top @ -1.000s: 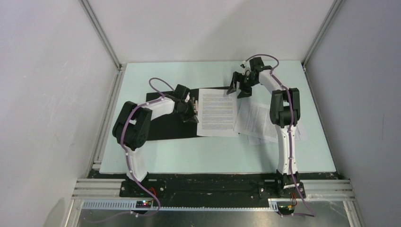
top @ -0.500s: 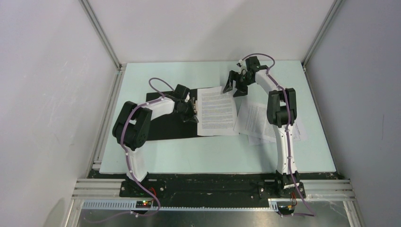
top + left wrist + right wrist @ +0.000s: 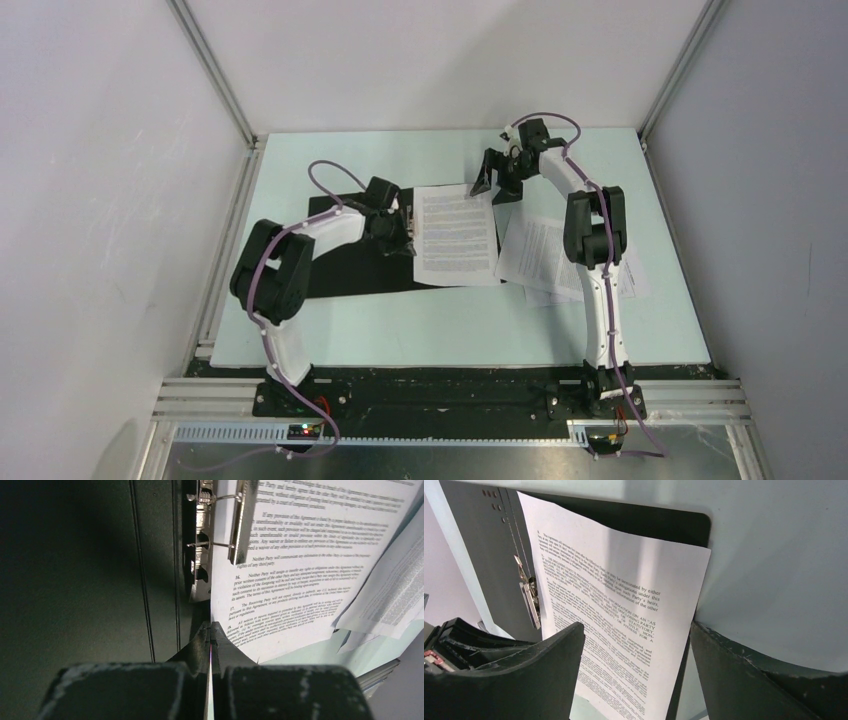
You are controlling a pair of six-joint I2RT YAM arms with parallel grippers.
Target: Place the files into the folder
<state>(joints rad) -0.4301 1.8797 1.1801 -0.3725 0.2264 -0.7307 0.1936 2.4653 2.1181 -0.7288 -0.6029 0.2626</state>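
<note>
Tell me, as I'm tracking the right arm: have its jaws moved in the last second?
Yes. The right jaws have shifted left, away from the table's right edge, toward the sheet on the folder.

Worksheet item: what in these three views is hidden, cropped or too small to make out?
- Every view: the folder lies open, so its outside is hidden.
- Top view: right arm covers part of the loose sheets; count unclear.
- Top view: print on the filed sheet too small.
- Left wrist view: whether the left gripper pinches that sheet is unclear.
</note>
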